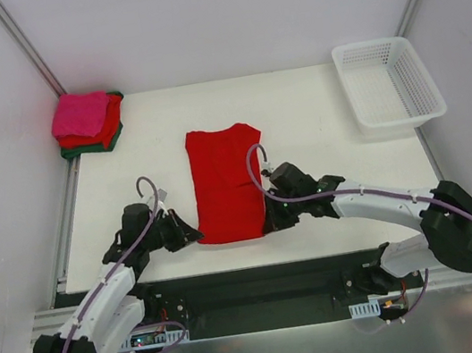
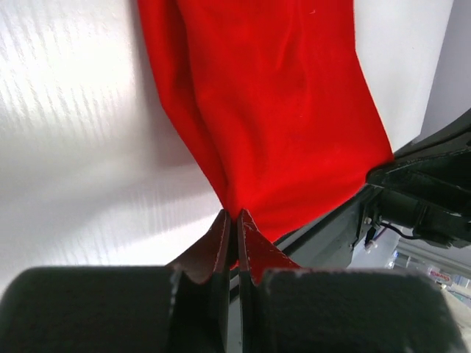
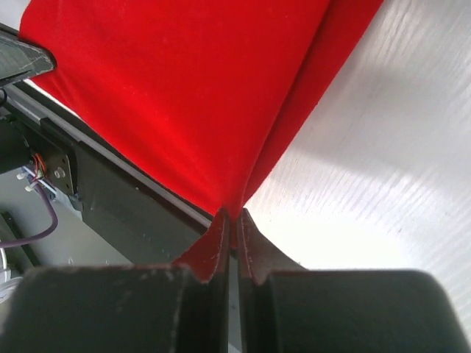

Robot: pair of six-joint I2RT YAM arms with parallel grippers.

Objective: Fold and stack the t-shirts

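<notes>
A bright red t-shirt (image 1: 224,183) lies in a long folded strip in the middle of the white table (image 1: 329,188). My left gripper (image 1: 193,235) is shut on its near left corner, the cloth pinched between the fingers (image 2: 234,215). My right gripper (image 1: 271,222) is shut on its near right corner (image 3: 234,212). Both corners are lifted slightly off the table. A stack of folded shirts sits at the far left corner: hot pink (image 1: 81,114) on top, red (image 1: 110,125) below, dark green (image 1: 108,143) at the bottom.
A white plastic lattice basket (image 1: 388,83) stands at the table's far right. The black near edge rail (image 1: 262,276) runs just in front of both grippers. Grey walls close in the table at left and right.
</notes>
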